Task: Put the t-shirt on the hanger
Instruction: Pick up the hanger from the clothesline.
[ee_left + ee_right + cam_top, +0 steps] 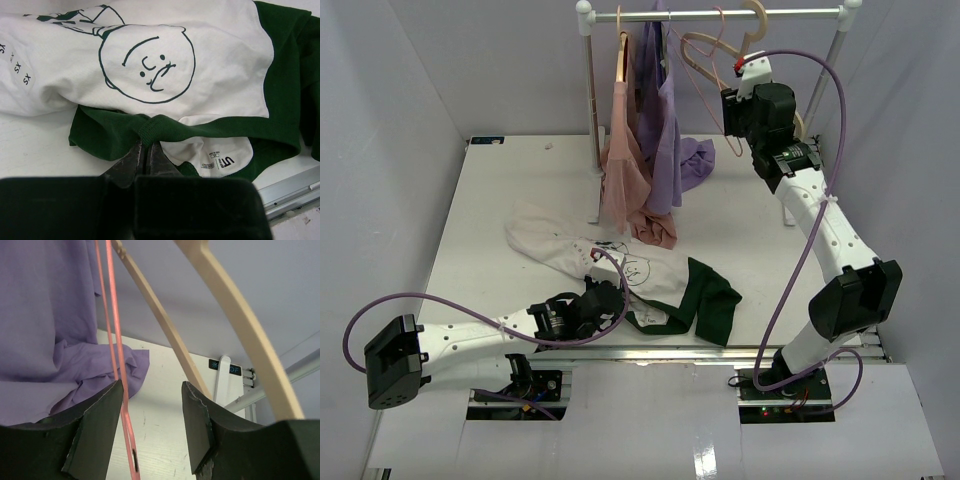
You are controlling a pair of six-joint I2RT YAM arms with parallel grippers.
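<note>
T-shirt (215, 55) collar pinched, seemingly, by left end effector (146, 146).

Facing a white table (510, 190), edged along the near side with an aluminium strip (290, 192). Enclosing it left, far and right with plain pale grey walls (380, 120). Carrying at the far side a white-posted clothes rack (770, 14). Lighting evenly, softly.
</note>
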